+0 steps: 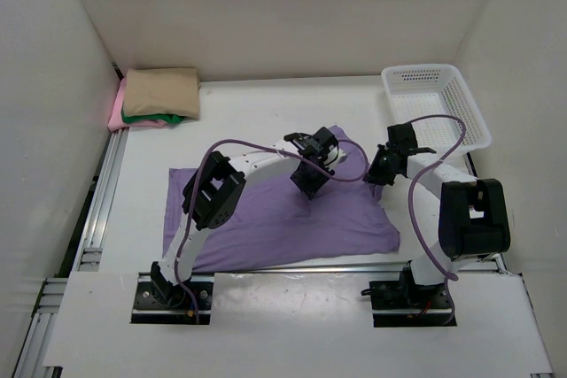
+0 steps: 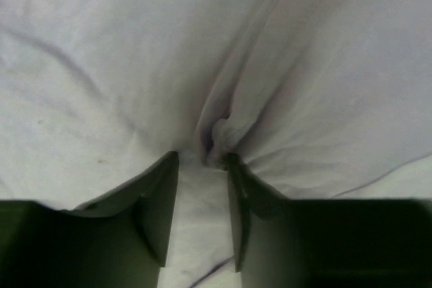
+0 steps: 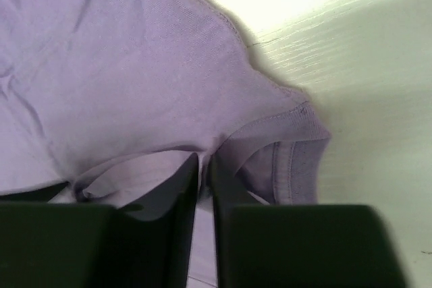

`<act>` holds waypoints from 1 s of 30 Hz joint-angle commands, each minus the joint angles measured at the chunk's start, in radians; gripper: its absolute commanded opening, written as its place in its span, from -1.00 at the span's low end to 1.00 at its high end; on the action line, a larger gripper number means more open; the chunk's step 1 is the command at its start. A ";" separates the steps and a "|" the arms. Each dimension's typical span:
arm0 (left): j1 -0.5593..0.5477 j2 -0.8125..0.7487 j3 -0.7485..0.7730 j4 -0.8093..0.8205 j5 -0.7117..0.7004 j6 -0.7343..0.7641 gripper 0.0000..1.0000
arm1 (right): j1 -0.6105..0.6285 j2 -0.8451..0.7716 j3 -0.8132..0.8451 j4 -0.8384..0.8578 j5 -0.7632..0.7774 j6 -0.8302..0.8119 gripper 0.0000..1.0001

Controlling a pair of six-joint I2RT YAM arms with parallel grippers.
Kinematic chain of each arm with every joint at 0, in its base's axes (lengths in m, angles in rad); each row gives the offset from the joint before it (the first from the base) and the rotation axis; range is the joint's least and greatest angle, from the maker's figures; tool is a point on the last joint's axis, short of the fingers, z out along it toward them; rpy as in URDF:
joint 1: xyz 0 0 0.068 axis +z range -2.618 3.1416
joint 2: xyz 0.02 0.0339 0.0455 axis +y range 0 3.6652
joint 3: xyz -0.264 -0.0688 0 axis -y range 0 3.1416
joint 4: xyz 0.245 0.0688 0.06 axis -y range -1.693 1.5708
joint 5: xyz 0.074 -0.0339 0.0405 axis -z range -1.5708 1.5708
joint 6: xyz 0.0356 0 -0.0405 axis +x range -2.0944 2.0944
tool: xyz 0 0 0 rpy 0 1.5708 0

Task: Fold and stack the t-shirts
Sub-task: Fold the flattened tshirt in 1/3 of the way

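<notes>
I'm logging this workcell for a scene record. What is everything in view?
lavender t-shirt: one, purple, spread mid-table
tan t-shirt: one, beige, folded, top of far-left stack
green t-shirt: one, dark green, under the tan
pink t-shirt: one, pink, stack bottom
basket: one, white mesh, far right
table: one, white
left gripper: one, black, at a pucker mid-shirt
right gripper: one, black, pinching the shirt's right edge by a sleeve
</notes>
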 commanded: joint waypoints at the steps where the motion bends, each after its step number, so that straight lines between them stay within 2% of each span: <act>1: 0.006 -0.034 0.036 -0.006 -0.052 -0.005 0.06 | -0.005 -0.020 0.021 0.035 0.029 -0.009 -0.60; 4: 0.006 -0.044 0.045 -0.006 -0.144 -0.005 0.27 | -0.005 -0.063 0.021 0.025 0.060 -0.020 -0.53; 6: 0.006 -0.058 0.046 -0.006 -0.224 -0.005 0.27 | -0.005 -0.110 0.021 0.025 0.074 -0.038 -0.43; 9: 0.038 -0.146 0.033 -0.017 -0.243 -0.005 0.44 | 0.026 -0.196 0.009 -0.007 0.126 -0.061 -0.23; 11: 0.075 -0.244 -0.028 -0.017 -0.243 -0.005 0.53 | 0.050 -0.263 0.009 -0.030 0.174 -0.075 -0.10; 13: 0.109 -0.350 -0.086 -0.017 -0.265 -0.005 0.59 | 0.050 -0.291 0.021 -0.123 0.253 -0.055 -0.10; 16: 0.207 -0.489 -0.221 -0.017 -0.330 -0.005 0.59 | 0.050 -0.291 0.052 -0.343 0.312 0.039 -0.25; 17: 0.277 -0.530 -0.259 -0.017 -0.341 -0.005 0.59 | 0.063 -0.311 0.026 -0.369 0.269 0.048 -0.36; 19: 0.363 -0.603 -0.382 -0.008 -0.367 -0.005 0.63 | 0.081 -0.340 -0.040 -0.401 0.217 0.088 -0.44; 20: 0.412 -0.666 -0.423 -0.008 -0.390 -0.005 0.63 | 0.107 -0.374 -0.074 -0.418 0.217 0.111 -0.57; 21: 0.514 -0.691 -0.497 -0.008 -0.401 -0.005 0.63 | 0.121 -0.391 -0.139 -0.438 0.238 0.181 -0.66; 24: 0.686 -0.763 -0.615 -0.008 -0.430 -0.005 0.58 | 0.141 -0.455 -0.247 -0.479 0.247 0.273 -0.89; 27: 0.782 -0.820 -0.778 0.032 -0.430 -0.005 0.58 | 0.150 -0.479 -0.373 -0.479 0.258 0.368 -0.95; 28: 0.796 -0.820 -0.851 0.049 -0.430 -0.005 0.58 | 0.150 -0.479 -0.396 -0.466 0.270 0.396 -0.95; 30: 0.807 -0.832 -0.904 0.093 -0.421 -0.005 0.58 | 0.150 -0.456 -0.444 -0.444 0.270 0.405 -0.95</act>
